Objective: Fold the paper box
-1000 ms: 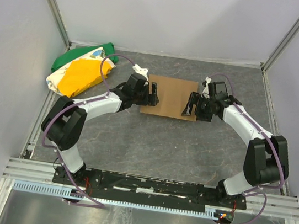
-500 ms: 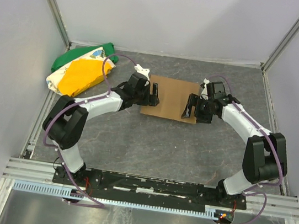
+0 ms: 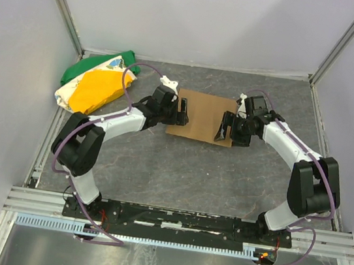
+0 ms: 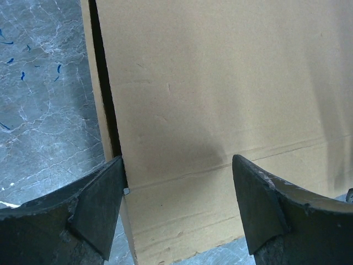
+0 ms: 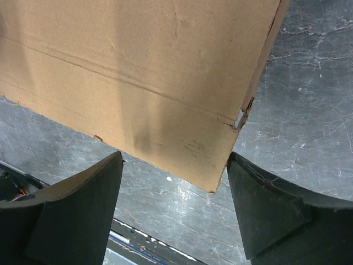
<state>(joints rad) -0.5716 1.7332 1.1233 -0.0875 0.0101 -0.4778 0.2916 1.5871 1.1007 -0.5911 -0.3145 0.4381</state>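
Overhead view: the flat brown cardboard paper box [image 3: 203,113] lies on the grey marbled surface [image 3: 185,167] between the arms. The left end effector [image 3: 181,111] is over one side margin and the right end effector [image 3: 225,125] over the other. Both are spread apart and hold nothing. A green, yellow and white cloth bundle [image 3: 94,85] lies well outboard of the left end effector.

Left wrist view: the dark fingers [image 4: 94,204] stand wide. The box's side edge, with a dark slit [image 4: 105,99] between its layers, runs just ahead of one fingertip. A crease [image 4: 265,152] crosses the board just ahead of both.

Right wrist view: a near corner of the box pokes between the spread fingertips. Above it are a second crease [image 5: 110,77] and a small tear [image 5: 240,118] at the side edge.

The step looks like taking hold of the side panels. Each lower finger should probably slip under the edge, clear of the tear, and both sides should lift together so the board bends at the creases rather than sliding.
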